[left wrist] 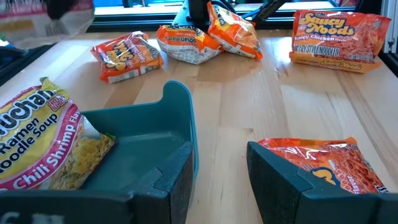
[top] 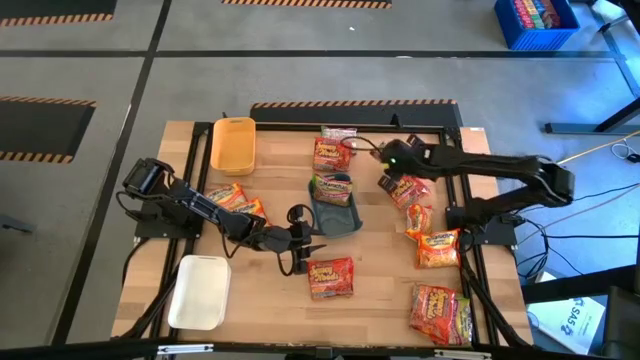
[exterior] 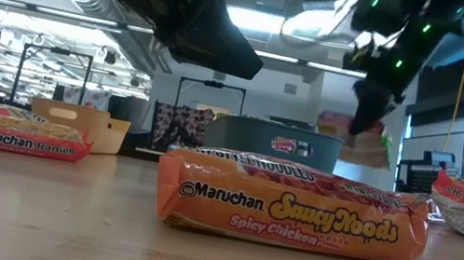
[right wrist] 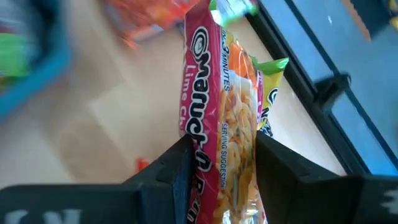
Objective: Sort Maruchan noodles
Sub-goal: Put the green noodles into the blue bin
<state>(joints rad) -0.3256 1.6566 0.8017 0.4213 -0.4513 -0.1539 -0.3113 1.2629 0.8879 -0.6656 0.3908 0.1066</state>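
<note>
Nearest the low camera: an orange packet lies flat on the counter, printed "Saucy Noods Spicy Chicken"; from above it sits near the counter's front, middle.
Front right: two overlapping packets lie by the counter's front right corner.
Front left: a white tray rests near the front left edge.
Left hand: hovers well above the counter between the orange packet and the grey tray, fingers spread, nothing between them.
Grey tray: sits mid-counter and holds one pink-edged "Chili Shrimp" packet.
Left side: two orange packets lie beside the left arm.
Right side: two more packets lie loose by the right arm's base.
Right hand: raised off the counter, right of the grey tray, fingers pinching a pink, green-edged "Lime" packet that hangs edge-on below it.
Far side: two packets lie one behind the other near the back edge.
Far left: a yellow tray stands at the back.
</note>
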